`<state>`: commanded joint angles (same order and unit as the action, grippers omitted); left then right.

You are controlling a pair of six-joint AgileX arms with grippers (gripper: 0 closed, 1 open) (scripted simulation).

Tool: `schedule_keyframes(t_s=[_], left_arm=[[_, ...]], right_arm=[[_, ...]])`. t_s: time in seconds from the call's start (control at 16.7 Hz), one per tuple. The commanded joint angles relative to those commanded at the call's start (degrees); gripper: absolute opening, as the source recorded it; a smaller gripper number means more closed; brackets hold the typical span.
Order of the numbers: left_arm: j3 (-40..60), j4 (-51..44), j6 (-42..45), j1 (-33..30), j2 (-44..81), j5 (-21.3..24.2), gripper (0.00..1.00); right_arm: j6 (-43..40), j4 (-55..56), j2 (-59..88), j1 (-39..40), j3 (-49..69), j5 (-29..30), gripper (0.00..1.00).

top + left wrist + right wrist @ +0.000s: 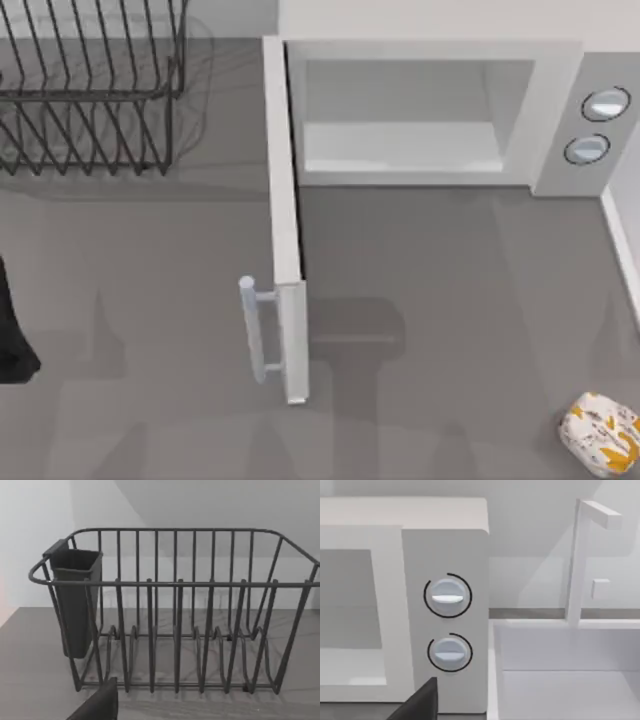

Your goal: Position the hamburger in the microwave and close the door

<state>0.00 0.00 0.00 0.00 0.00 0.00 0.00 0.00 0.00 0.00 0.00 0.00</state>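
The microwave (440, 110) stands at the back of the grey bench (450, 330), its pale grey cavity open and bare. Its top runs out of the top view at the upper edge, and its right side is cut by the frame edge beside the two round dials (596, 125). The door (284, 220) is swung fully out from the left side of the microwave, standing edge-on toward the front of the bench, so its inner face and window cannot be made out from above. Its pale bar handle (252, 328) sticks out on the side away from the microwave, near the door's free end.

The hamburger (600, 432) lies on the bench well in front of the microwave's dial panel, far from the cavity, close to the corner of the top view.

A black wire rack (90, 85) sits to the left of the microwave, cut off at the top and left edges; in the left wrist view it carries a dark cup-shaped holder (75, 600) hung on one end.

A dark shape (12, 330) at the left edge, level with the door handle, looks like part of the left arm. The right wrist view faces the microwave's dial panel. A dark tip shows at the lower edge of each wrist view, but whether either arm's jaws are wide or narrow cannot be told.
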Motion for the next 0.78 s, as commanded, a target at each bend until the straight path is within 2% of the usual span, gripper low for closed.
schedule_keyframes(t_s=[0.36, 0.78], left_arm=[[0.00, 0.00, 0.00, 0.00, 0.00, 0.00, 1.00], [0.00, 0.00, 0.00, 0.00, 0.00, 0.00, 1.00]], right_arm=[[-2.16, -5.28, 6.25, 2.26, 4.57, -0.02, 1.00], [-10.71, -26.20, 36.96, 11.22, 22.61, -0.08, 1.00]])
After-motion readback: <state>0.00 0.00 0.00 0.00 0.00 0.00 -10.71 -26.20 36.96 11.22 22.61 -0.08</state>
